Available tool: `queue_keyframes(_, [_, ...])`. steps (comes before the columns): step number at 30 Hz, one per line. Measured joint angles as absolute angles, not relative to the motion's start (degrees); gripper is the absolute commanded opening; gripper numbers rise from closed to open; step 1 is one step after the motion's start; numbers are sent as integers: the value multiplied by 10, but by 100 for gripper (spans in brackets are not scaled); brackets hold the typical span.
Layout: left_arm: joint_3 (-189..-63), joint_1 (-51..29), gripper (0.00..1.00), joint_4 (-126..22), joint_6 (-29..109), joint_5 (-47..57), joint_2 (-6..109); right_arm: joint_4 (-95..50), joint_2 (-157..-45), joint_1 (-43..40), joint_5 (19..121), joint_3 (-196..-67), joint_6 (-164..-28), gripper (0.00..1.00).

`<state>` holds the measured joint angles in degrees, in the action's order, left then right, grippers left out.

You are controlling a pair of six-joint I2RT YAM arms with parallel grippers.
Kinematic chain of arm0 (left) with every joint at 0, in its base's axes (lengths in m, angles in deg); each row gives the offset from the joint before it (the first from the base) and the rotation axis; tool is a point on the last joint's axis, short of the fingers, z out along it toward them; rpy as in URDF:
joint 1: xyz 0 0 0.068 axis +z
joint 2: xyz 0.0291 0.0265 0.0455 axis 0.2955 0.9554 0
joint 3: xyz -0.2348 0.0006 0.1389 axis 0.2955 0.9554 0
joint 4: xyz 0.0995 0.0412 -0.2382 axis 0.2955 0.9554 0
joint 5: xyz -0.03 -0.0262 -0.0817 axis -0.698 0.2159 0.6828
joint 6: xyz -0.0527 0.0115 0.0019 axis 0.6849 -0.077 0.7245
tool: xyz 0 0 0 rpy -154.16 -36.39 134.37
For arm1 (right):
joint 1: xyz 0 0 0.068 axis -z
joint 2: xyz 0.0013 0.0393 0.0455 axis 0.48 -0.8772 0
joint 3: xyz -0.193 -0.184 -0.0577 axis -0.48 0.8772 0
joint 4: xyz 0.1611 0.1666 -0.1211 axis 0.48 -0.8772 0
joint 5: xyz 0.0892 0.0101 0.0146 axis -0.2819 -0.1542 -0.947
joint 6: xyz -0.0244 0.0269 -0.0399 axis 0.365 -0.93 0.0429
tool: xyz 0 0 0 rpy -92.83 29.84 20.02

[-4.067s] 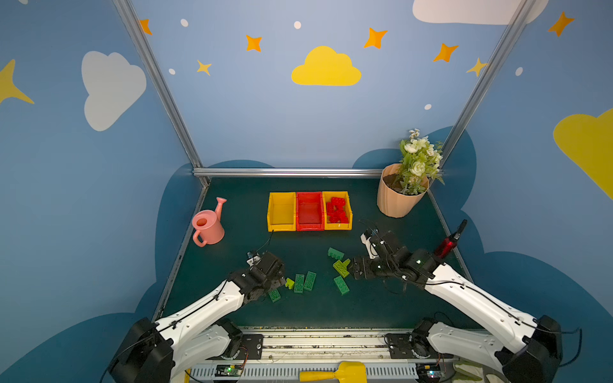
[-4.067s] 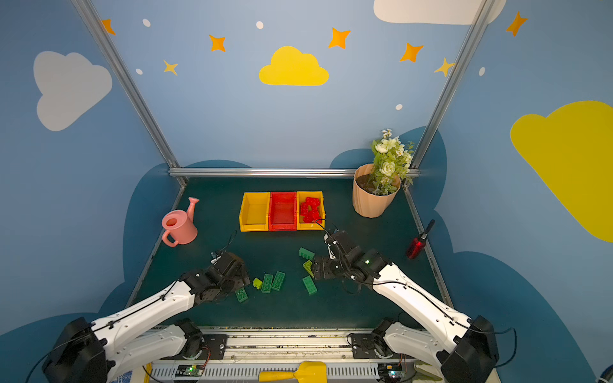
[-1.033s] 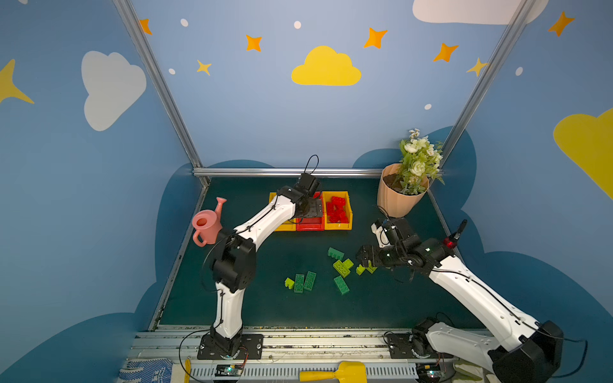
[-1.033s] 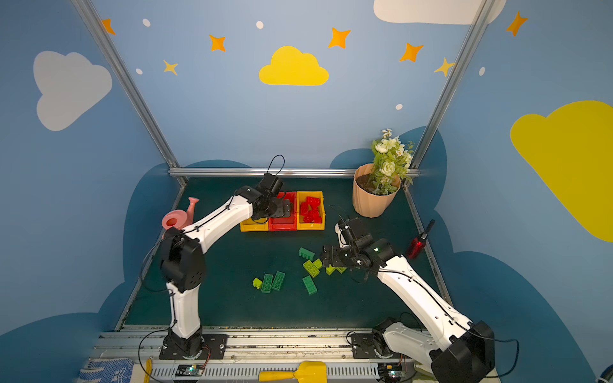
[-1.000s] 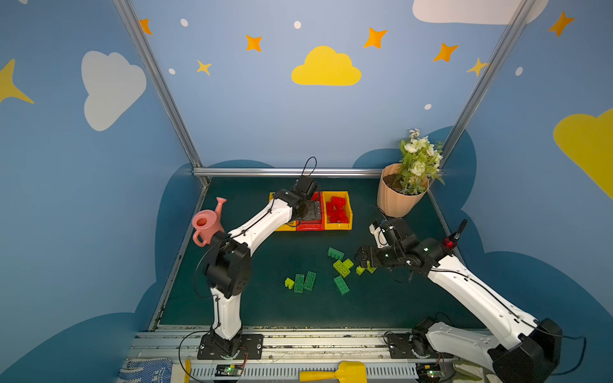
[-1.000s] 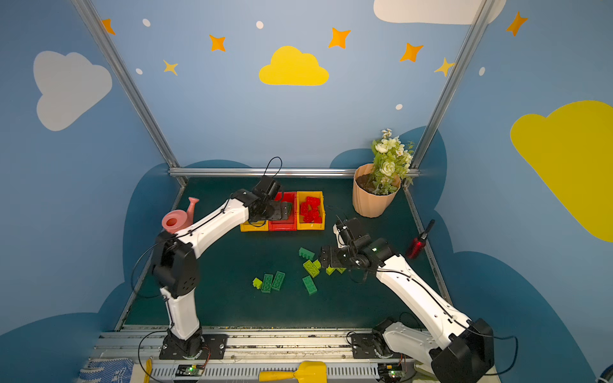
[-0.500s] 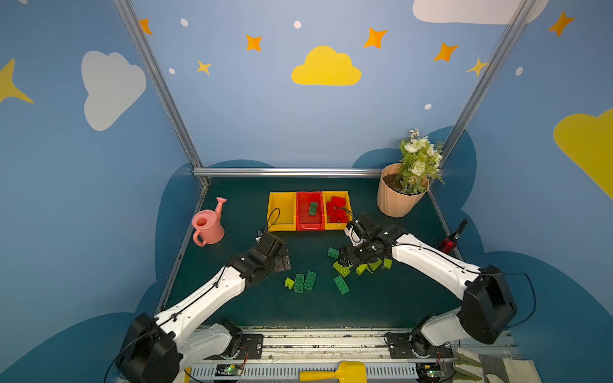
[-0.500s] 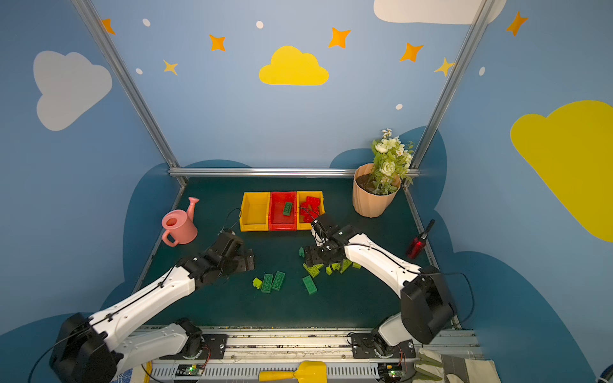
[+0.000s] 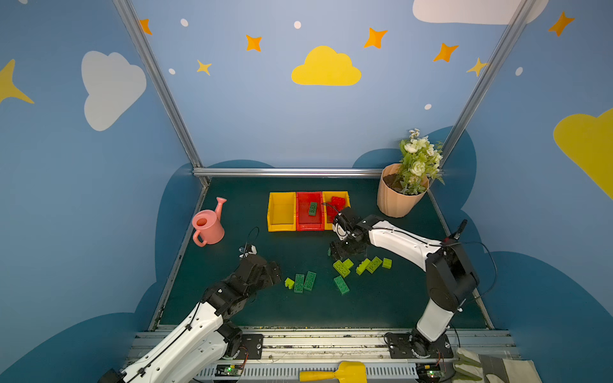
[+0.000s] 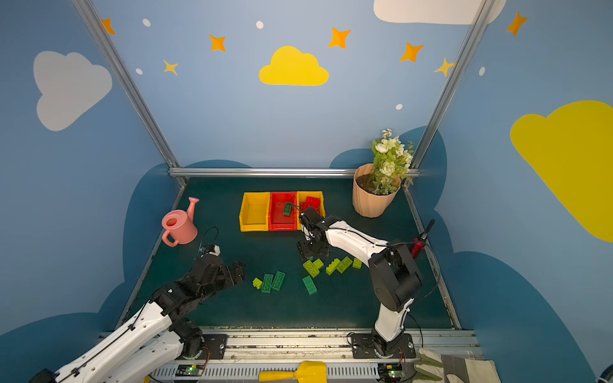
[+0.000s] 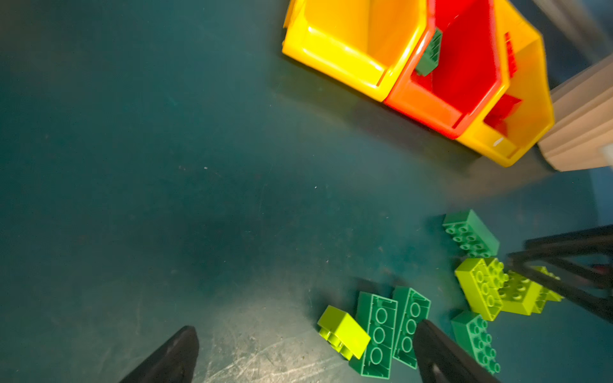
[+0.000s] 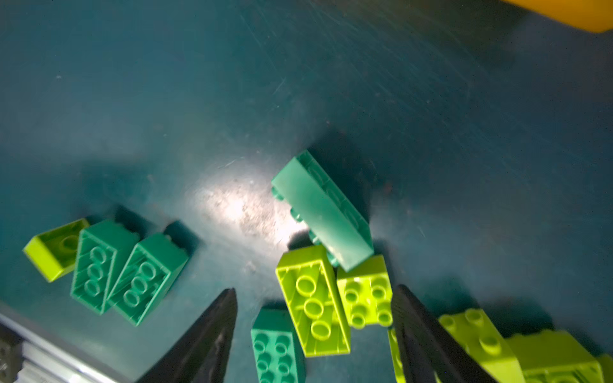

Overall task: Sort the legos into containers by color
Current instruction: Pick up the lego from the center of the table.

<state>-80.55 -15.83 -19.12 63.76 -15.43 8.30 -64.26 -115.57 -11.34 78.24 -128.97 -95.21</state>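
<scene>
Right gripper (image 12: 315, 290): fingers (image 12: 212, 341) part-way apart and gripping nothing. They straddle two lime green bricks (image 12: 313, 298) lying side by side, and a tilted dark green brick (image 12: 321, 212) rests on their far ends. Risk, as I judge it: closing here pinches both limes at once or catches only an edge, and the leaning brick gets tipped or dragged along, mixing colours. Left gripper (image 11: 305, 326): spread wide and empty, low over a small lime brick (image 11: 343, 331) and a dark green pair (image 11: 391, 328). In a top view the loose legos lie mid-table, with the bins at about 11 o'clock from them: an empty yellow bin (image 9: 281, 227), a red bin (image 9: 310, 228) holding a single dark green piece (image 9: 312, 209), and a right yellow bin (image 9: 347, 196) holding red bricks (image 9: 337, 202). The right wrist overhangs that bin's front. Flower pot (image 9: 394, 205) at 1 o'clock, pink watering can (image 9: 207, 228) at 10, red-and-black tool (image 9: 457, 232) at 2; none looks to block the carry.
</scene>
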Motion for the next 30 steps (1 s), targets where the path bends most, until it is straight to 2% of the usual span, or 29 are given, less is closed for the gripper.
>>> queue_keyframes(5, [-802,-158,100,-192,639,-154,74,-645,-1201,-114,786,-1313,-945,60])
queue_keyframes(12, [-801,-158,100,-193,639,-154,86,-650,-1236,-114,787,-1339,-932,56])
queue_keyframes(14, [-801,-158,100,-197,639,-155,89,-651,-1240,-114,787,-1344,-928,52])
queue_keyframes(19, [-801,-158,100,-209,637,-157,91,-653,-1257,-114,787,-1358,-921,38])
queue_keyframes(23, [-801,-158,100,-214,635,-157,100,-656,-1269,-114,783,-1366,-915,21])
queue_keyframes(26, [-801,-158,100,-216,635,-158,110,-663,-1275,-114,781,-1377,-913,15])
queue_keyframes(30, [-803,-157,100,-216,632,-158,118,-677,-1279,-114,778,-1393,-915,16])
